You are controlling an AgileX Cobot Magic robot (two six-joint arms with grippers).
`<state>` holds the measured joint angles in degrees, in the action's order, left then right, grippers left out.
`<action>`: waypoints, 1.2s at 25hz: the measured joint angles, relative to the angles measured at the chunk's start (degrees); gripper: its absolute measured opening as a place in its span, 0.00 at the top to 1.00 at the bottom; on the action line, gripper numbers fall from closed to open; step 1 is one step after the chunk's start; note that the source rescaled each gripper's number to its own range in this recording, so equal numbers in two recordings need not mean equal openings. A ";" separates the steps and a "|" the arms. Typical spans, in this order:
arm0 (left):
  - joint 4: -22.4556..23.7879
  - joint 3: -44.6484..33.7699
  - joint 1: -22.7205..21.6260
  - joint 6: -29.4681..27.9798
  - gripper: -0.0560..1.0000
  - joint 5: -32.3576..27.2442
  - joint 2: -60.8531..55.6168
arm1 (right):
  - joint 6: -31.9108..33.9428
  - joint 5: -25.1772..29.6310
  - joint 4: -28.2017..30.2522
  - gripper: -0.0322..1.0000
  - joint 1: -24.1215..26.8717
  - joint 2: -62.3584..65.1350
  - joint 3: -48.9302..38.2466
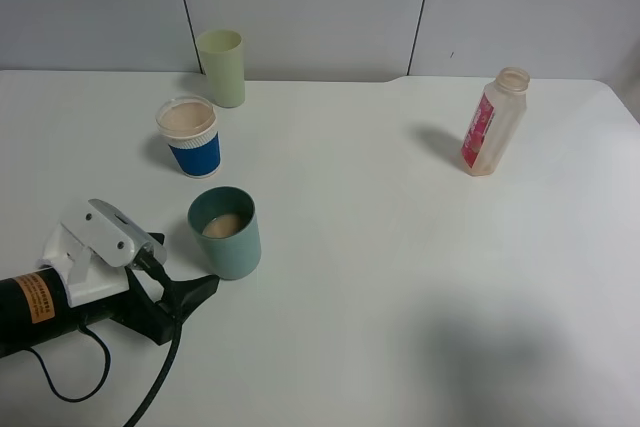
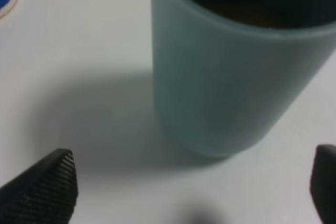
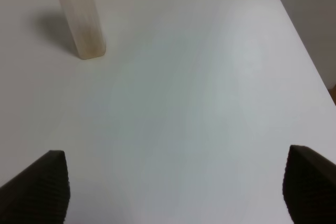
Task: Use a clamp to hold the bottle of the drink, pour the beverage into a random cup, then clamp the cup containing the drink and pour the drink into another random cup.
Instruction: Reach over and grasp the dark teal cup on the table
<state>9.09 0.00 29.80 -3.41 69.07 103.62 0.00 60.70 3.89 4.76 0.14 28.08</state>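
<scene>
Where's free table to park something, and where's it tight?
Free: the wide bare table between the teal cup and the bottle, and the front edge right of the left gripper. Tight: the left side, where the yellow-green tumbler, blue paper cup and teal cup stand close in a column, the left gripper's open jaws just short of the teal cup.

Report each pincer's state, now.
Left pincer: open, empty; teal cup just ahead, untouched.
Right pincer: open, holding nothing.
</scene>
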 joint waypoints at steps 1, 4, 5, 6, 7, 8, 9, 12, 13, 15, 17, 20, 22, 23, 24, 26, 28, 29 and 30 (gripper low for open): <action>0.12 0.10 0.00 0.06 0.36 0.00 0.02 | 0.00 0.00 0.00 0.32 0.00 0.00 0.00; 0.26 0.58 0.00 0.06 0.36 0.02 0.02 | 0.00 0.00 0.00 0.32 0.00 0.00 0.00; 0.26 0.72 0.00 0.06 0.36 0.02 0.02 | 0.00 0.00 0.00 0.32 0.00 0.00 0.00; 0.26 0.77 0.00 0.06 0.36 0.07 0.02 | 0.00 0.00 0.00 0.32 0.00 0.00 0.00; 0.38 0.77 0.00 0.06 0.35 0.07 0.02 | 0.00 0.00 0.00 0.32 0.00 0.00 0.00; 0.45 0.77 0.00 0.06 0.33 0.07 0.02 | 0.00 0.00 0.00 0.32 0.00 0.00 0.00; 0.50 0.77 0.00 0.01 0.31 0.07 0.02 | 0.00 0.00 0.00 0.32 0.00 0.00 0.00; 0.50 0.87 0.00 -0.36 0.24 0.07 0.02 | 0.00 0.00 0.00 0.32 0.00 0.00 0.00; 0.50 0.87 0.00 -0.41 0.23 0.07 0.02 | 0.00 0.00 0.00 0.32 0.00 0.00 0.00; 0.65 1.09 0.00 -0.41 0.22 0.07 0.07 | 0.00 0.00 0.00 0.32 0.00 0.00 0.00; 0.77 1.47 0.00 -0.41 0.22 0.07 0.22 | 0.00 0.00 0.00 0.32 0.00 0.00 0.00; 2.15 4.74 0.00 -0.48 0.22 0.09 3.39 | 0.00 0.00 0.00 0.32 0.00 0.00 0.00; 3.51 6.28 0.00 -0.61 0.22 0.14 6.28 | 0.00 0.00 0.00 0.32 0.00 0.00 0.00; 4.17 6.84 0.00 -0.80 0.22 0.14 7.03 | 0.00 0.00 0.00 0.32 0.00 0.00 0.00; 4.58 7.14 0.00 -0.85 0.22 0.14 7.31 | 0.00 0.00 0.00 0.32 0.00 0.00 0.00; 4.83 7.79 0.00 -0.97 0.22 0.09 7.38 | 0.00 0.00 0.00 0.32 0.00 0.00 0.00; 4.83 8.19 0.00 -0.97 0.22 0.14 7.38 | 0.00 0.00 0.00 0.32 0.00 0.00 0.00; 4.83 8.71 0.00 -0.97 0.22 0.14 7.42 | 0.00 0.00 0.00 0.32 0.00 0.00 0.00; 4.83 9.27 0.00 -0.97 0.22 0.14 7.42 | 0.00 0.00 0.00 0.32 0.00 0.00 0.00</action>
<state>13.92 9.27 29.80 -4.38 69.21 111.04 0.00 60.70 3.89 4.76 0.14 28.08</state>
